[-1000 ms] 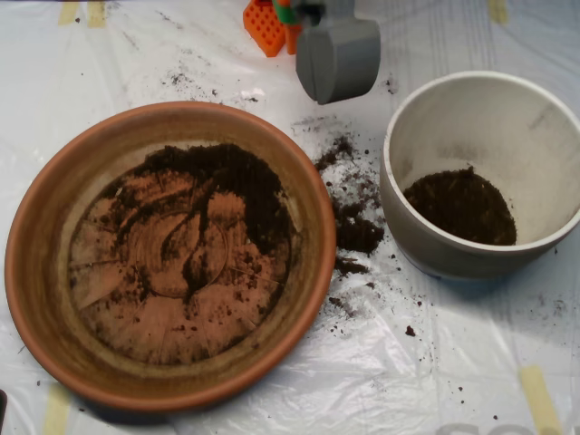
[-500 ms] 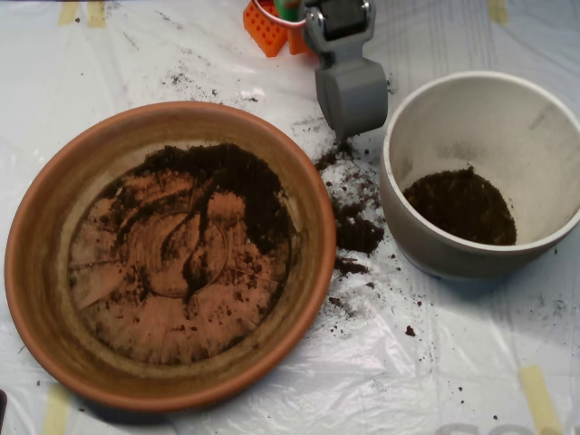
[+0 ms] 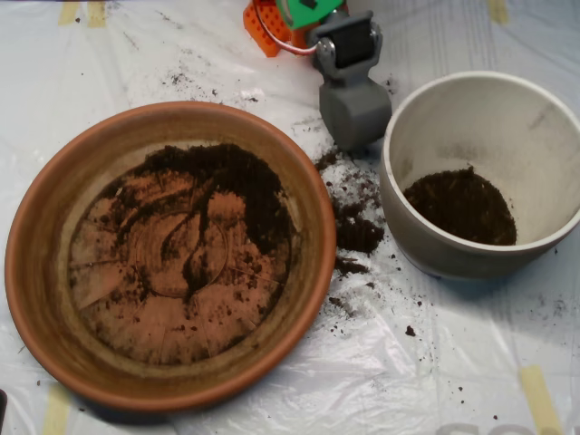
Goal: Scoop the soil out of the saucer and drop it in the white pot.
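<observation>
From above, the grey pincer (image 3: 355, 113) hung at the far side of the desk (image 3: 453, 381), between the saucer (image 3: 36, 272) on the left and the white pot (image 3: 426, 245) on the right; it was shut, but whether it held anything thin could not be told. The soil (image 3: 231, 186) lay mostly in the saucer's far right part, some sat in the pot, and spilled soil (image 3: 355, 231) lay between them. A good scoop would probably need it to swing left and dig into that thick patch
</observation>
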Robot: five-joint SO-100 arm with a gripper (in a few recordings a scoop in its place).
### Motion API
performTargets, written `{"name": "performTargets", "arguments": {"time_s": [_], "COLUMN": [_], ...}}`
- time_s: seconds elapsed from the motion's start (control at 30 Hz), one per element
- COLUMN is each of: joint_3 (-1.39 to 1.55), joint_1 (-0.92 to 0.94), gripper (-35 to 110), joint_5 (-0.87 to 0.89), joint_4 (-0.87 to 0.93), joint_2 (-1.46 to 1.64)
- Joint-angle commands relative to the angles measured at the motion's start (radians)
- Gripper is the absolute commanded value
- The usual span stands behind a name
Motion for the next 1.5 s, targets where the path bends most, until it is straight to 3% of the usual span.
{"name": "performTargets", "arguments": {"time_s": [0.0, 1.47], "joint_3": [-0.003, -0.003], "joint_1": [-0.028, -0.023], "gripper": [0, 0], "joint_5": [-0.02, -0.02], "joint_4": [-0.031, -0.031], "joint_2": [0.074, 0.074]}}
